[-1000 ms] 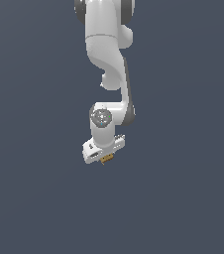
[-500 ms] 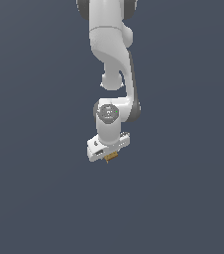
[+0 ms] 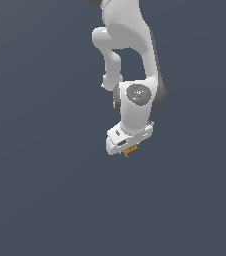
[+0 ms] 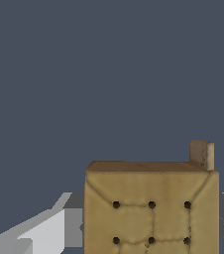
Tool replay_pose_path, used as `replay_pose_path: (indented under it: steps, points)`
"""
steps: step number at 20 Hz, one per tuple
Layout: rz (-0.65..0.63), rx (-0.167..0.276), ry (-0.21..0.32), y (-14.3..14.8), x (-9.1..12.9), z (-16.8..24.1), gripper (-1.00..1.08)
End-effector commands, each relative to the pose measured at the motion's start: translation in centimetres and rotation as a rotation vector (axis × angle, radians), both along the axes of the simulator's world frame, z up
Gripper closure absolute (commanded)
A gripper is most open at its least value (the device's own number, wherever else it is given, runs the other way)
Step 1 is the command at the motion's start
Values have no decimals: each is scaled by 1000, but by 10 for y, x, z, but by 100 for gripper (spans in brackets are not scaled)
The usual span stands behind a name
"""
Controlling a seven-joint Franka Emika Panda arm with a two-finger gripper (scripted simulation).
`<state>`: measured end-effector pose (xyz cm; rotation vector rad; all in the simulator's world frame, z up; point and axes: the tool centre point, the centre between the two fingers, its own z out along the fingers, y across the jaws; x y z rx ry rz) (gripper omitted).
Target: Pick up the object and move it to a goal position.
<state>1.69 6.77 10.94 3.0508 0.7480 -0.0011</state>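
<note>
The object [image 4: 151,208] is a tan-brown cube-like block with dark dots on its face; it fills the near part of the wrist view, with a grey finger [image 4: 72,223] pressed to each side. In the exterior view only a small tan corner of the object [image 3: 130,149] peeks out under the white hand. My gripper [image 3: 127,148] is shut on the object and hangs in mid-air below the white arm [image 3: 130,50], tilted toward the exterior view's left.
A uniform dark grey-blue background surrounds the arm in both views. No other objects or edges show.
The arm has carried the object toward the exterior view's right and slightly upward, and the wrist has turned. The grip on the object is unchanged.
</note>
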Motion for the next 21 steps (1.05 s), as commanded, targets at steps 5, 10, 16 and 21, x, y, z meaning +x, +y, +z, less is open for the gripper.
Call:
replay_pose_path:
  steps: [5, 10, 16, 21]
  points:
    - [0, 0, -1, 58, 2, 58, 108]
    - [0, 0, -1, 93, 5, 92, 108]
    - [-1, 0, -1, 114, 8, 113, 108]
    - [-1, 0, -1, 119, 9, 117, 108]
